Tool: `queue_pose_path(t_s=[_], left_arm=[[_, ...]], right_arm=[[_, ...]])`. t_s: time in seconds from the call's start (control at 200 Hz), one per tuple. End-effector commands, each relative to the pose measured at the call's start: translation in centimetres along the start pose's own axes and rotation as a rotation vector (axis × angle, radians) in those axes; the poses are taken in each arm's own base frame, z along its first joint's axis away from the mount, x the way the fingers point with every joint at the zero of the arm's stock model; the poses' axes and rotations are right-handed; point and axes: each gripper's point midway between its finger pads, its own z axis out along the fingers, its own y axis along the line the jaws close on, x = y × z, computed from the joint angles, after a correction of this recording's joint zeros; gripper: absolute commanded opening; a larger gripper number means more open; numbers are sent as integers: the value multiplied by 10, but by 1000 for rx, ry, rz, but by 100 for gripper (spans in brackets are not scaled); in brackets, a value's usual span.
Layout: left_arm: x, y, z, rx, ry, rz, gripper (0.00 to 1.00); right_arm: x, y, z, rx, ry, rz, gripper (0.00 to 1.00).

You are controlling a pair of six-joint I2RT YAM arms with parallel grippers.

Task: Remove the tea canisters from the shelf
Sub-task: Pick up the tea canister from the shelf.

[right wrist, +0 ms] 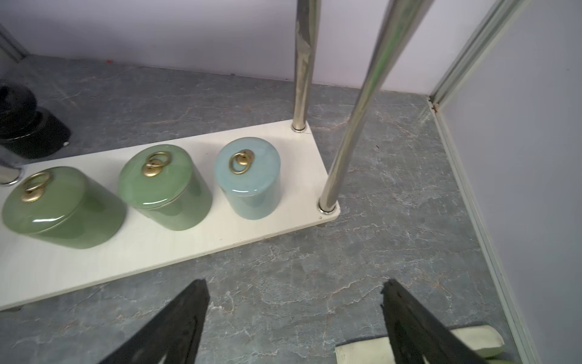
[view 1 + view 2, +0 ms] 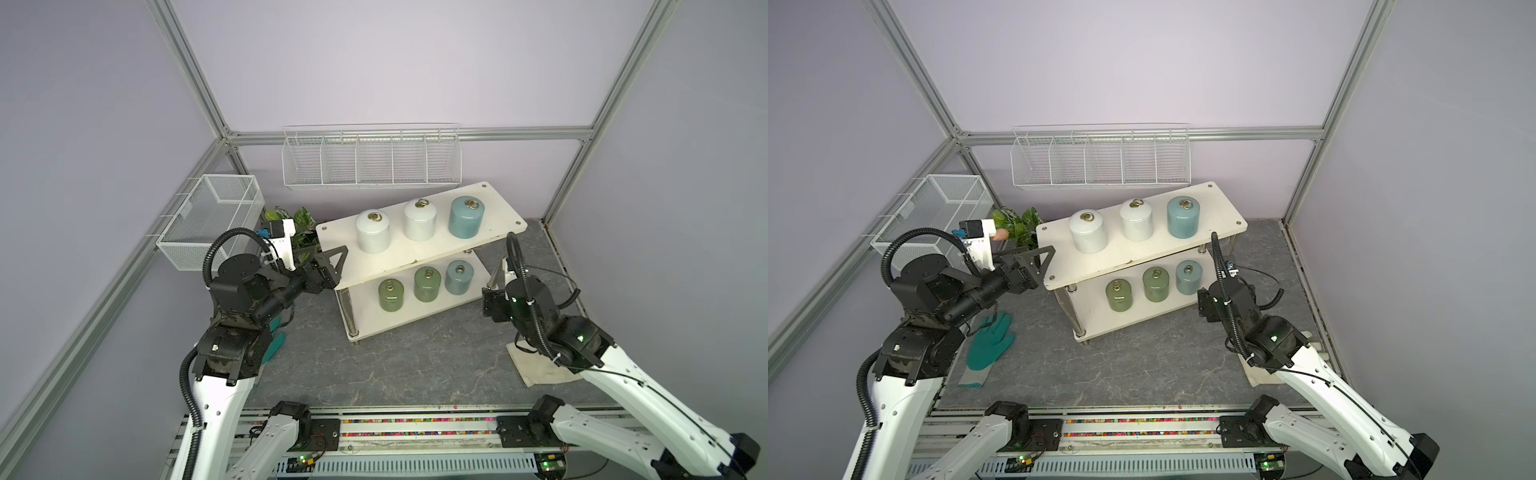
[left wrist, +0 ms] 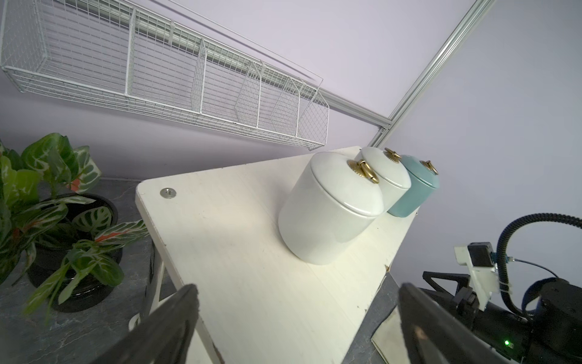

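Shelf (image 2: 399,257) holds all six tea canisters (image 2: 419,220). Left gripper (image 2: 338,268) gapes empty at top board's short edge; we note white canister (image 2: 372,231) nearest, ahead along the board. Right gripper (image 1: 295,283), jaws likewise spread, faces lower board's corner, pale blue canister (image 1: 248,178) nearest.
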Motion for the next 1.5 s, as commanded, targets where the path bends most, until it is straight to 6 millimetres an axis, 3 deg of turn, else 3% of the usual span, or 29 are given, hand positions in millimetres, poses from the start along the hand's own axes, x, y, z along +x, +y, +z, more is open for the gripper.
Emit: queue_pose_path(t_s=[0.0, 0.19, 0.765, 0.975, 1.184, 1.494], left_arm=[[-9, -13, -6, 50, -33, 23, 100], [-9, -14, -3, 60, -30, 19, 100], [-7, -11, 4, 61, -22, 32, 100], [-5, -9, 7, 69, -23, 23, 100], [-3, -9, 8, 73, -23, 23, 100], [-2, -9, 9, 79, -23, 31, 100]], right_arm=[[-23, 20, -8, -49, -59, -84, 89], [-48, 48, -18, -71, -127, -165, 89], [-117, 47, -61, -142, -360, -95, 89], [-147, 60, -70, -188, -478, -83, 89], [-163, 66, -53, -168, -512, -88, 89], [-163, 56, -22, -159, -501, -33, 89]])
